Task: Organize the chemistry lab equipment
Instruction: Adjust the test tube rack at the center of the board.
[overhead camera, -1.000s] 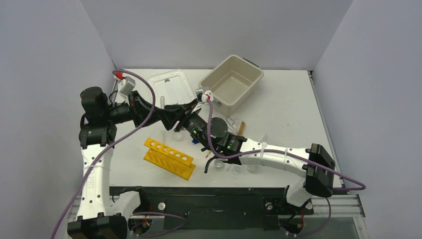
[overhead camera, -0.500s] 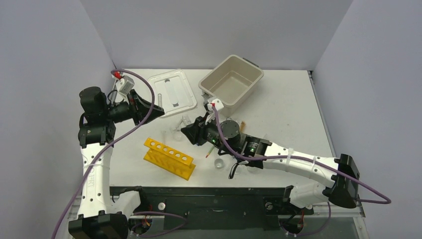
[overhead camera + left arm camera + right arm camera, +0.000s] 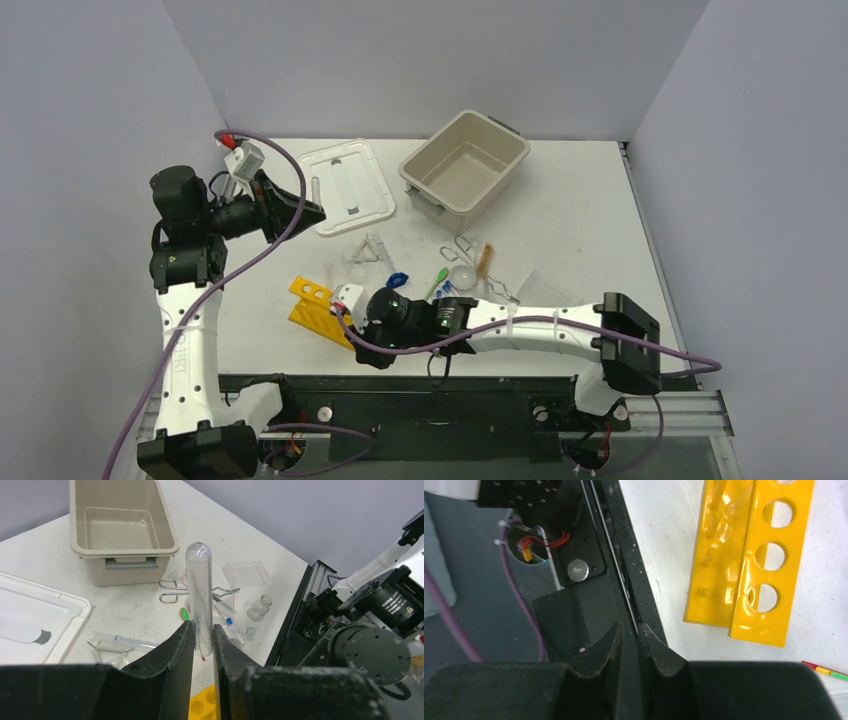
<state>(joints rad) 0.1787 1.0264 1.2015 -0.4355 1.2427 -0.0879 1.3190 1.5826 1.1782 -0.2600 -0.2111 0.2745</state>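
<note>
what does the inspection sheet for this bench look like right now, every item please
surface: white table, small dark specks
job's things: test tube held upright; yellow rack at the front edge; tongs, brush and green spatula loose mid-table
clutter: beige tub empty; white lid flat beside it
grippers: left gripper fingers shut on the test tube; right gripper fingers close together, nothing between, beside the rack
cables: purple cable along each arm, no snag seen
surroundings: grey walls; black base rail
</note>
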